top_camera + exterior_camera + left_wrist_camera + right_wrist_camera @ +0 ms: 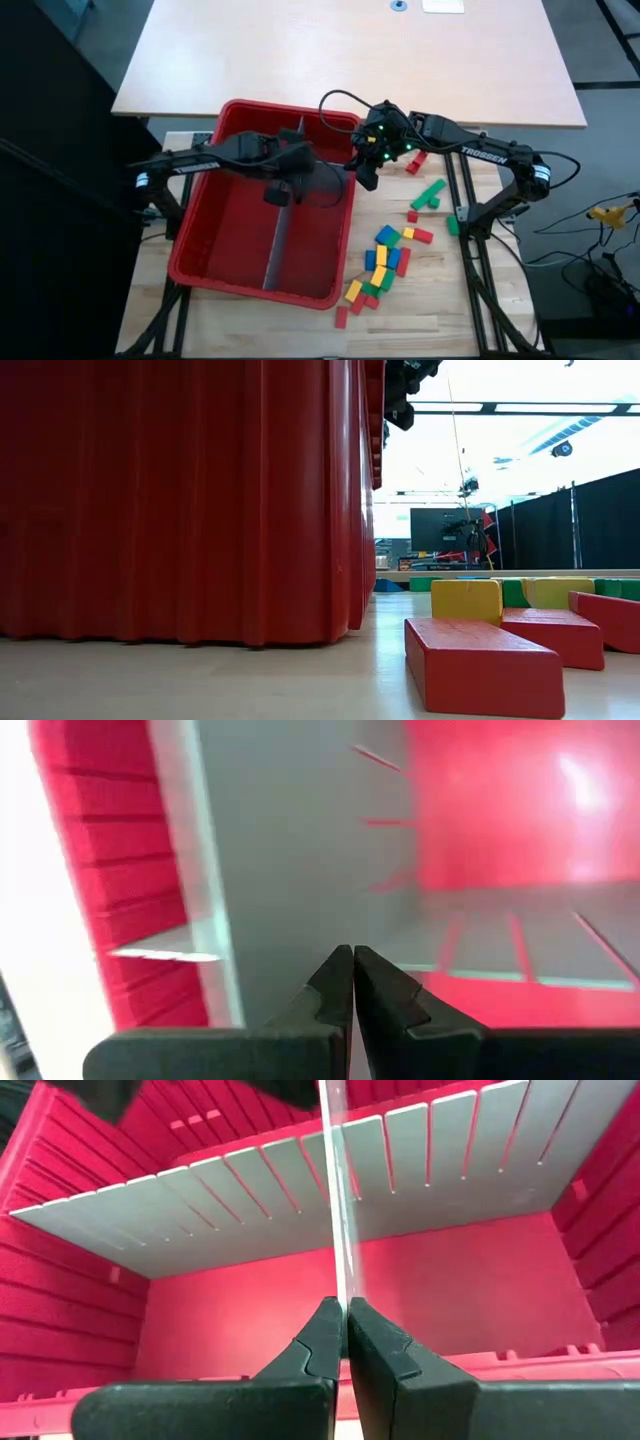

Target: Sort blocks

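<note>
- The bin (200, 262) sits on the table (250, 325), toward its left half.
- A divider (277, 240) stands upright inside the bin, splitting it into a left and a right compartment.
- The blocks (385, 262) lie scattered on the table just right of the bin, none inside it.
- The left gripper (280, 192) hangs over the bin's middle, above the divider.
- The right gripper (366, 178) sits at the bin's right rim, between the bin and the blocks.
</note>
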Robot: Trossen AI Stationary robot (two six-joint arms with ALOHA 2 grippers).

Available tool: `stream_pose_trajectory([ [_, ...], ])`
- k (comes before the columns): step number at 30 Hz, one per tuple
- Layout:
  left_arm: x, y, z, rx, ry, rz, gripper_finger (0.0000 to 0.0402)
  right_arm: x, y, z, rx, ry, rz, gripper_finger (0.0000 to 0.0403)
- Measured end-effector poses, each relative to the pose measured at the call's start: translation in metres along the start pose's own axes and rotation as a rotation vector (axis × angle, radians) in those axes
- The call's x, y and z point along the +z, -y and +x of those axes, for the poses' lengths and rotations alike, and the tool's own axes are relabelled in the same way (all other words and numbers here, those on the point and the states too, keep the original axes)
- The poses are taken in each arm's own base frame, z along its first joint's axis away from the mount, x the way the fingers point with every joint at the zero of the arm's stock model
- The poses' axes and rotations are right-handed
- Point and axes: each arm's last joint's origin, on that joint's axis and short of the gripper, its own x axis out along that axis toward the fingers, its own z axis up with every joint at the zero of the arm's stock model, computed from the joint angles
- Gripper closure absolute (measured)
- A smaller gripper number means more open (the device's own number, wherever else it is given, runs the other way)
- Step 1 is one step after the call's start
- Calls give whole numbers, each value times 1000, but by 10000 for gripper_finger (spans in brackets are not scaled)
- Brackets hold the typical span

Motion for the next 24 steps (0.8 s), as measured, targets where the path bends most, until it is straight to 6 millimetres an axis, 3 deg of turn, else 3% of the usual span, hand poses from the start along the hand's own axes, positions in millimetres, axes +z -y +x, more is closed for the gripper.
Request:
stream_pose_trajectory([
  [6,-15,-23,-27,52,64,-155,402,0,0,0,-2,2,6,403],
  [16,-41,-41,-38,89,70,-316,402,3,-2,-4,2,36,67,399],
  [24,-46,-46,-37,99,72,-371,402,18,-9,-21,12,135,40,335],
])
